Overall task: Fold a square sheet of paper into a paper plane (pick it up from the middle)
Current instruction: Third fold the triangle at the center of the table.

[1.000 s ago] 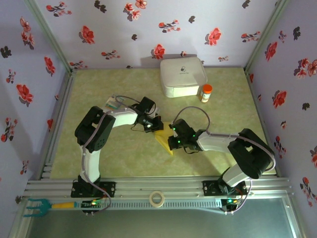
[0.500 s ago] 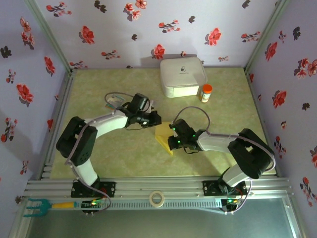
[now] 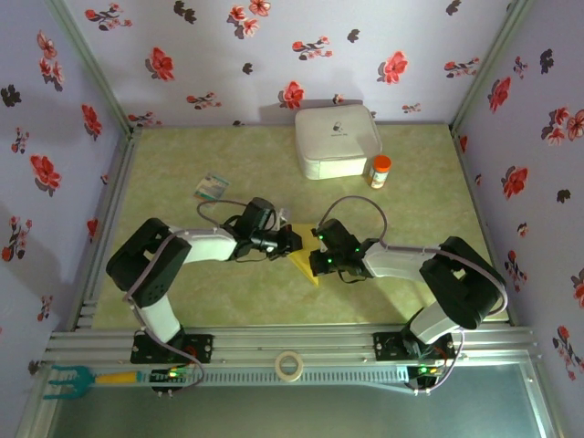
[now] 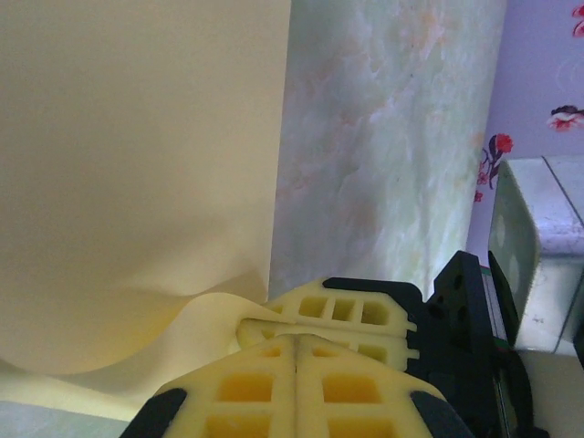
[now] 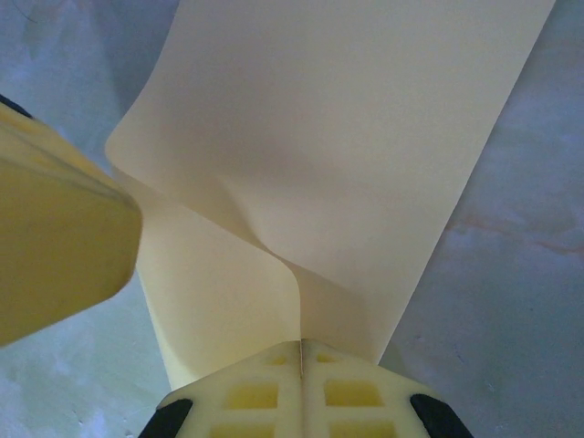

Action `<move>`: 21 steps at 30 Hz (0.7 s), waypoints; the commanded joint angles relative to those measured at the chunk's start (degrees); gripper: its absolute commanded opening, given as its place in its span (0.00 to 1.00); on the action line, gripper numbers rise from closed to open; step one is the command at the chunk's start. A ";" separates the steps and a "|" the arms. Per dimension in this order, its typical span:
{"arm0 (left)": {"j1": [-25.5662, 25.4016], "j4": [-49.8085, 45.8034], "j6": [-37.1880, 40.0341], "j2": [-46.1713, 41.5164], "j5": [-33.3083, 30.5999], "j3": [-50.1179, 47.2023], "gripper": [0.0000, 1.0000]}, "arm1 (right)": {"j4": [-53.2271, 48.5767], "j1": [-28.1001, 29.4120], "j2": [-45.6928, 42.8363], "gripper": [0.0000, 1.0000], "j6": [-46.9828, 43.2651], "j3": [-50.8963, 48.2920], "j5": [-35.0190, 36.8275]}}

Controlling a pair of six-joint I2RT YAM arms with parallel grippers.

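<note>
Right gripper (image 5: 301, 347), jaws together, pinches a raised ridge in the square sheet of paper (image 5: 347, 137); left gripper (image 4: 290, 333) is shut and empty above the sheet. Overhead: yellow sheet mid-table (image 3: 182, 164), white box (image 3: 336, 139) behind.

No text, number or brand name is legible. White box (image 3: 336, 139): a small dark mark on its lid, too small to read. Teal-and-white card (image 3: 212, 187) and orange-capped bottle (image 3: 380, 171): any print is too small to read. Square sheet of paper (image 5: 347, 137): plain yellow.
</note>
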 commanded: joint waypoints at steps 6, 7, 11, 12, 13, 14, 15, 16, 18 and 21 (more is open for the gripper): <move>-0.30 4.96 -3.59 2.98 0.89 -1.88 0.00 | -1.78 -0.43 1.09 0.02 1.29 -0.60 2.17; -0.38 5.07 -3.69 3.00 0.89 -1.95 0.00 | -1.87 -0.43 1.13 0.02 1.36 -0.63 2.22; -0.39 4.68 -3.45 3.17 0.75 -1.89 0.00 | -2.02 -0.45 1.26 0.02 1.47 -0.48 2.16; -0.39 4.36 -3.33 3.30 0.66 -1.81 0.00 | -2.05 -0.46 1.25 0.02 1.43 -0.51 2.17; -0.39 4.01 -3.22 3.35 0.50 -1.80 0.00 | -2.11 -0.44 1.25 0.02 1.38 -0.38 2.17; -0.39 3.57 -3.06 3.44 0.25 -1.79 0.00 | -2.15 -0.48 1.13 0.02 1.39 -0.38 2.17; -0.40 3.28 -2.93 3.42 0.06 -1.88 0.00 | -2.14 -0.46 1.13 0.02 1.39 -0.37 2.17; -0.39 3.09 -2.90 3.41 -0.04 -1.84 0.00 | -2.16 -0.44 1.13 0.02 1.39 -0.36 2.17; -0.39 2.98 -2.91 3.68 -0.07 -1.86 0.00 | -2.21 -0.43 1.29 0.02 1.37 -0.36 2.17; -0.36 2.77 -2.65 3.73 -0.15 -1.85 0.00 | -2.22 -0.43 1.25 0.02 1.33 -0.28 2.17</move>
